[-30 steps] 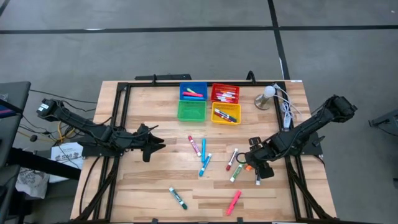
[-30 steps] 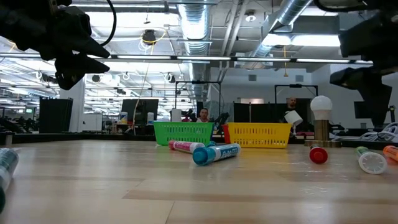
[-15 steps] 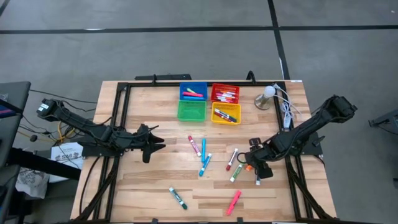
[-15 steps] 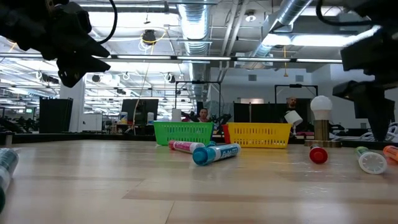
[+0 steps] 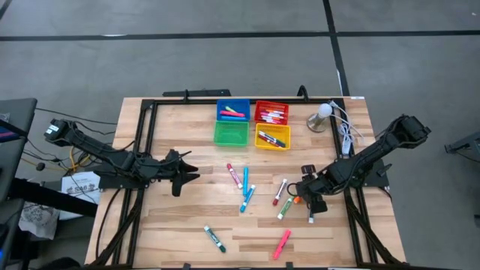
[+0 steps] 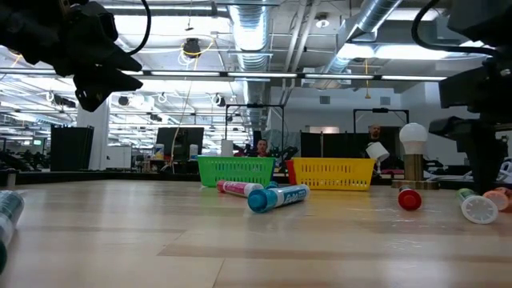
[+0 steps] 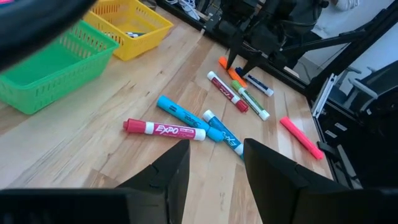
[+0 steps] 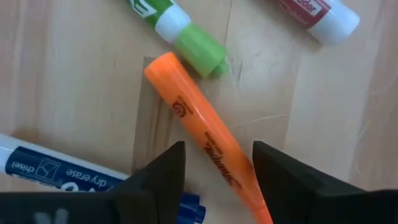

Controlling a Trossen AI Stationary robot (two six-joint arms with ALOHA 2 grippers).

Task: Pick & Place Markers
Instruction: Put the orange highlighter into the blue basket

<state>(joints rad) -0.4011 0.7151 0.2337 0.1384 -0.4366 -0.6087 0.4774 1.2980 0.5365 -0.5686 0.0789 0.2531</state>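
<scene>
2 grippers to watch over the bench (image 5: 172, 225). Starting at the left edge: find the left gripper (image 5: 193, 174) up off the wood, fingers parted, gripping nothing, pointing toward the middle. Moving across the middle: count 3 markers close together, a red-capped one (image 5: 235, 175) just beside a blue one (image 5: 245, 178), then another blue one (image 5: 247, 199) nearer the front edge. Look at the front edge for a green marker (image 5: 214, 238) and, further right, a pink marker (image 5: 282, 243). Up at the back edge, note 4 bins in a square: blue (image 5: 233, 105), green (image 5: 230, 139), red (image 5: 271, 106), yellow (image 5: 272, 144), with markers showing in the blue, red and yellow. Right of centre now: a red-and-white marker (image 5: 280, 191) and a green-capped marker (image 5: 285, 209) lying side by side. And right beside them, see the right gripper (image 8: 217, 149) down low, fingers spread on either side of the orange marker (image 8: 199, 124), not clamped on it, marker flat on the wood. Just beside that, spot a blue dry-erase marker (image 8: 56, 168).
</scene>
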